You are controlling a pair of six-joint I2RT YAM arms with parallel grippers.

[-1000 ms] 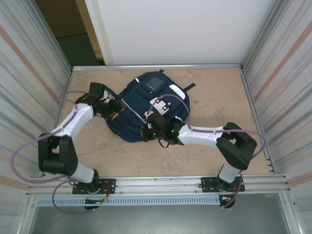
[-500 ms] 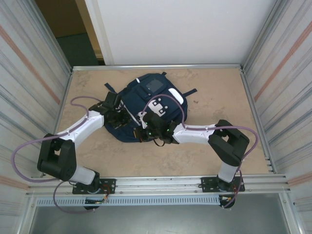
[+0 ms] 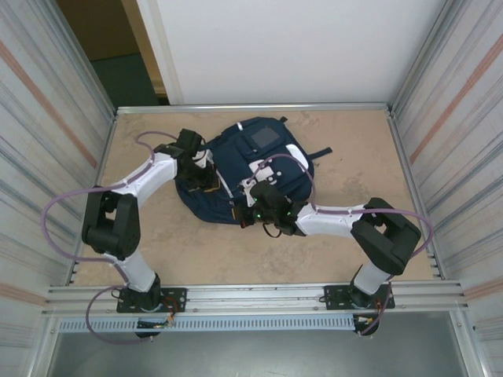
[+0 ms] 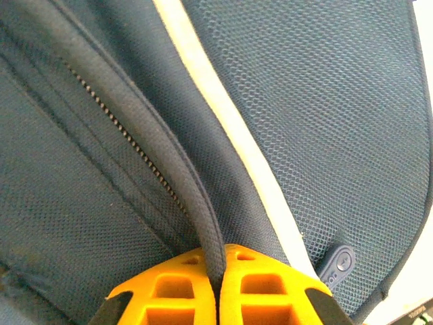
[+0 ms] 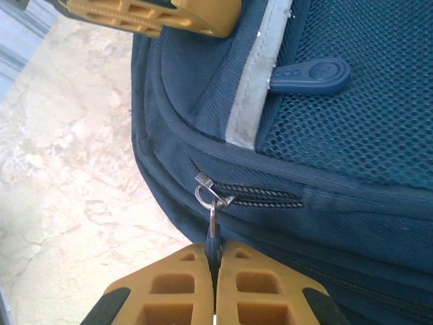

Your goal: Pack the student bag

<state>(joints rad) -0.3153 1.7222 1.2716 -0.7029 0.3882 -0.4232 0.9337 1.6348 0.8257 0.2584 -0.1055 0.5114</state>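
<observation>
The student bag (image 3: 267, 161) is lying toward the table's (image 3: 354, 157) twelve o'clock. At its nine o'clock the left gripper (image 4: 216, 264) is pinching what looks like a piped seam (image 4: 169, 162). At six o'clock the right gripper (image 5: 215, 254) is clamping a zipper pull (image 5: 211, 203).

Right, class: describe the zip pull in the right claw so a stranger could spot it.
Find the large navy-blue fabric backpack on the tan table. Along its side, below the silver-grey stripe, runs a short dark zip. The pull is the thin dark navy tab on the silver metal ring at its end, in the right claw, unlike the chunky navy rubber tab above.
</observation>
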